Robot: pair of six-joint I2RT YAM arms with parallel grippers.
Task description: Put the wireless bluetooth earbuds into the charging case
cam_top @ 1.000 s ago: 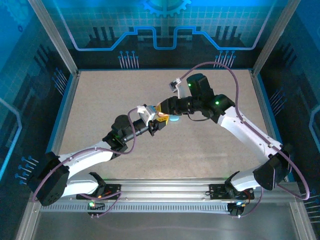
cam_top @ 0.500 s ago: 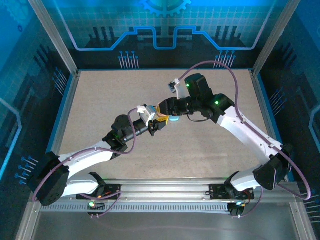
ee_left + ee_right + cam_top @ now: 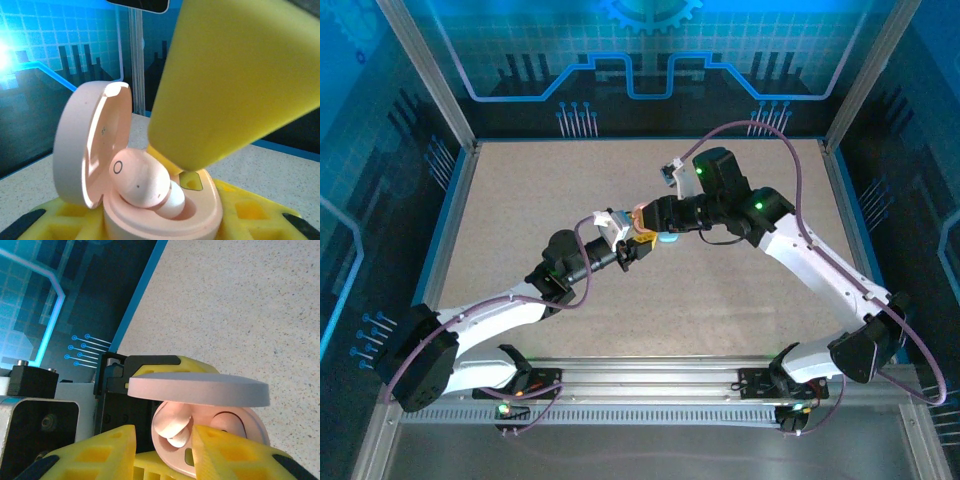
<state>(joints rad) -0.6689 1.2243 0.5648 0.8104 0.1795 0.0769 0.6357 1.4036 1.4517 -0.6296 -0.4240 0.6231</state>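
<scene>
Right gripper [image 3: 165,452] has just parted its jaws, leaving the pink earbud [image 3: 142,180] resting in the open charging case [image 3: 200,212] clamped by the left gripper [image 3: 636,248]; this insertion does not look done yet.

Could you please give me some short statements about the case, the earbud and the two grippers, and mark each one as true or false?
1. The lid of the pink charging case stands open. True.
2. A pink earbud lies inside the case. True.
3. The case lies untouched, with no gripper on it. False: the left gripper holds it between its yellow fingers.
4. The two grippers are far apart, at opposite edges of the table. False: the right gripper meets the left one near the middle of the table, and one of its yellow fingers is just above the open case.
</scene>
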